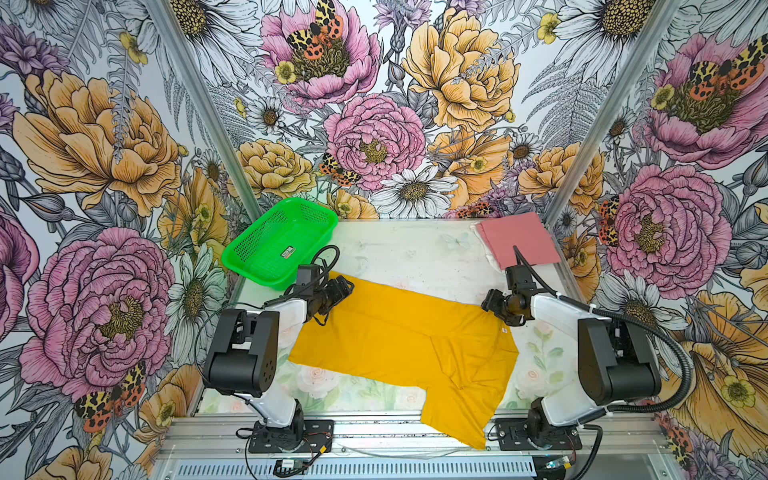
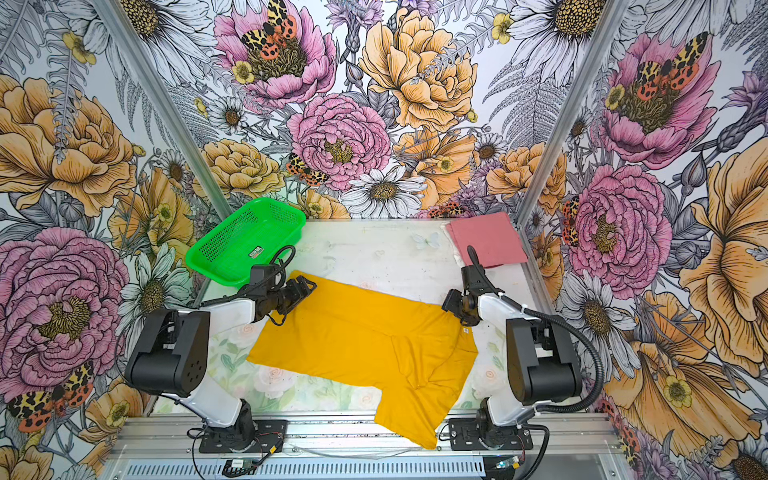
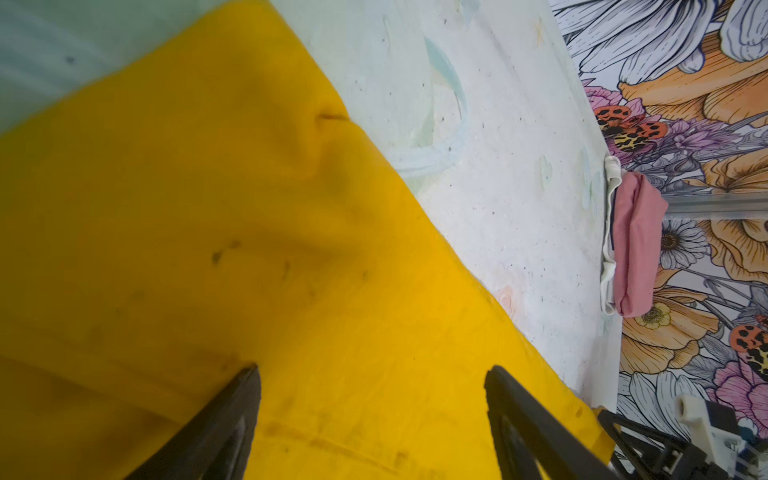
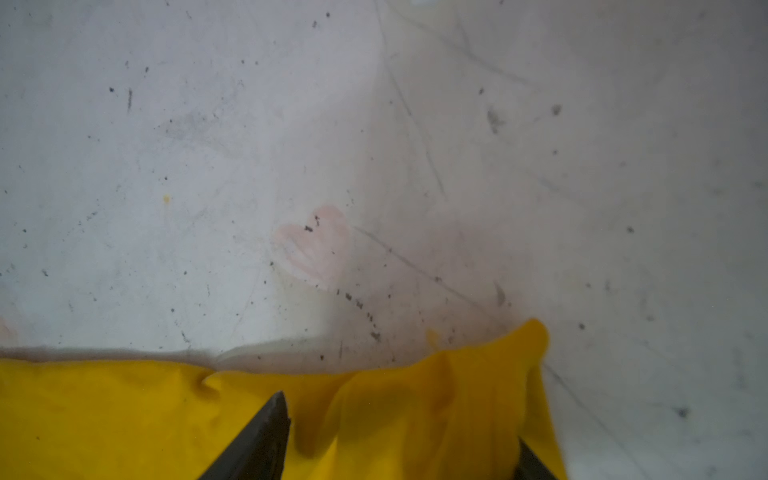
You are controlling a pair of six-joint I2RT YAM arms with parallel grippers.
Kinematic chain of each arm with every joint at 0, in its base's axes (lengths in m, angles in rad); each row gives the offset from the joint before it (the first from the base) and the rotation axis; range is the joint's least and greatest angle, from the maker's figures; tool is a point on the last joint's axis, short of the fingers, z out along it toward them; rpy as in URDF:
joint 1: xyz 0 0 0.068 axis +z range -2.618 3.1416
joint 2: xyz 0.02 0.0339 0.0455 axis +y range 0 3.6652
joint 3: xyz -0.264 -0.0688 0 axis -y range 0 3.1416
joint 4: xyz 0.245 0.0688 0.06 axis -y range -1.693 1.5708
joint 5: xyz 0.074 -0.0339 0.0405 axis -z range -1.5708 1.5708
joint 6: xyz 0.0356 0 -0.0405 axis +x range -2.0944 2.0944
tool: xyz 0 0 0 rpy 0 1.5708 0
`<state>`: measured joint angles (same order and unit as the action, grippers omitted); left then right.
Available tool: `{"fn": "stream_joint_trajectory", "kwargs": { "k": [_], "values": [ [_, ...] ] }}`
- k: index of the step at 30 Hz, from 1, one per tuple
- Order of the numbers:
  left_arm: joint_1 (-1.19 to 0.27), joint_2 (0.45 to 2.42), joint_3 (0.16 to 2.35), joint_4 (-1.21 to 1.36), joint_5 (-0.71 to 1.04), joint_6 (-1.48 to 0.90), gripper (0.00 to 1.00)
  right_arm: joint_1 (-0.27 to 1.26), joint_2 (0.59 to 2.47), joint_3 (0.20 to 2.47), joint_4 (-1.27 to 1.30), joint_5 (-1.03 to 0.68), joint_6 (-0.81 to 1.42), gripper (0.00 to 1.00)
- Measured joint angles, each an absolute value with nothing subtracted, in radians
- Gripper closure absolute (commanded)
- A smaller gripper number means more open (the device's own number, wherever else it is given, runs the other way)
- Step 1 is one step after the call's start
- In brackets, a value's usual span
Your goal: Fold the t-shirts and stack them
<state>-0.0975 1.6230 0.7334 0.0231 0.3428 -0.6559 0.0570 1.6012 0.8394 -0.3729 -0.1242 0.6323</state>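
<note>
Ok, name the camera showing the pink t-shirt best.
Both top views: the pink t-shirt lies folded at the far right of the table, its whole top visible. The left wrist view catches it edge-on; the right wrist view misses it.

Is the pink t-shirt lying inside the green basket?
No, the pink t-shirt lies folded at the far right, well apart from the green basket at the far left.

We see white shells and black joints on the left arm (image 1: 243,357) and right arm (image 1: 615,361), black pointed fingers (image 3: 224,428) on the left gripper (image 3: 372,368), a ribbed black hose (image 1: 670,345) at right.
</note>
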Motion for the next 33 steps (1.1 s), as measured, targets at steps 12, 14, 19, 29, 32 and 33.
{"fn": "stream_joint_trajectory", "kwargs": {
  "k": [12, 14, 19, 29, 32, 33],
  "values": [
    [-0.094, 1.572, 0.690, 0.026, 0.333, -0.655, 0.13, -0.003, 1.863, 1.152, -0.389, -0.079, 0.550, 0.73],
    [-0.087, 1.551, 0.690, 0.015, 0.325, -0.654, 0.13, -0.021, 1.901, 1.216, -0.395, -0.083, 0.517, 0.57],
    [-0.060, 1.528, 0.737, -0.032, 0.307, -0.643, 0.13, -0.043, 1.947, 1.348, -0.400, -0.123, 0.442, 0.09],
    [-0.015, 1.546, 0.784, -0.109, 0.228, -0.619, 0.18, 0.012, 1.558, 1.082, -0.464, -0.124, 0.414, 0.02],
    [0.007, 1.577, 0.794, -0.121, 0.204, -0.612, 0.20, 0.065, 1.426, 0.959, -0.487, -0.125, 0.431, 0.08],
    [0.013, 1.588, 0.799, -0.128, 0.196, -0.610, 0.21, 0.084, 1.389, 0.921, -0.496, -0.125, 0.439, 0.10]
  ]
}}
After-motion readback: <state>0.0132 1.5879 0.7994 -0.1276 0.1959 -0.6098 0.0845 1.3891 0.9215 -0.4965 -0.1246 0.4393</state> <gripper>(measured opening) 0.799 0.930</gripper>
